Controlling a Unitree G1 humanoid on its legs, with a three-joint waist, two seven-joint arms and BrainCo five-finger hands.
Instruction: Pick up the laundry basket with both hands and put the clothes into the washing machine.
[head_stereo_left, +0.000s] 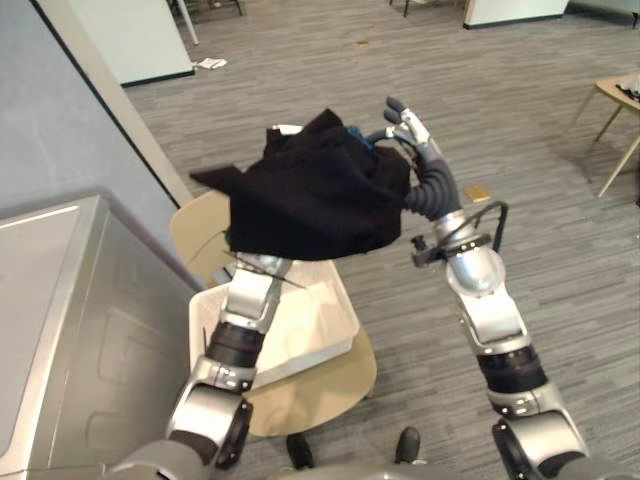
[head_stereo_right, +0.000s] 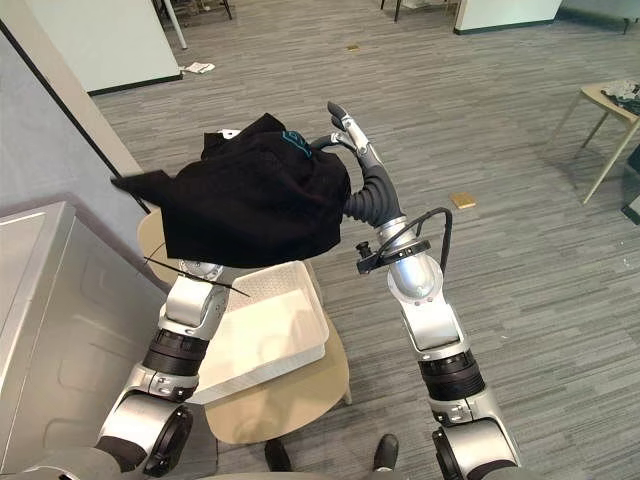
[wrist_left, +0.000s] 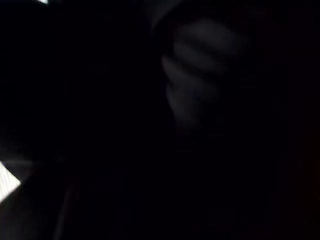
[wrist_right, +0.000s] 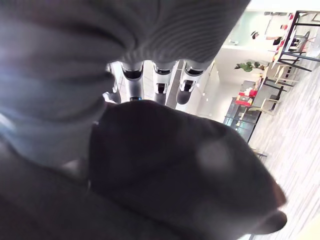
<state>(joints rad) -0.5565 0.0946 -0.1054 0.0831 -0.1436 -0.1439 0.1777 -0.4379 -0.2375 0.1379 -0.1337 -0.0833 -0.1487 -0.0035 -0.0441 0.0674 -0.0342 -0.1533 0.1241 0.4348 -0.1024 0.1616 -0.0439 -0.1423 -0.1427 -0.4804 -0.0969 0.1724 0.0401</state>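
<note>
Two arms up in front of me, with a black garment (head_stereo_left: 310, 200) bunched between them, well above the white laundry basket (head_stereo_right: 275, 335). Right hand (head_stereo_left: 408, 125) is pretty much flat, fingers straight and pointing up, pressed against the side of the cloth rather than wrapped round it. Left hand (wrist_left: 192, 80) is buried under the fabric, so I can't tell whether it's clamped or loose. Basket sits on a pale wooden chair (head_stereo_right: 300, 395), just beside the grey washing machine (head_stereo_left: 70, 330) on my left. Floor (head_stereo_left: 500, 60) is grey plank-pattern, with a scrap of white paper (head_stereo_left: 210, 63) lying far off and a small wooden table (head_stereo_left: 618, 95) at the right edge.
</note>
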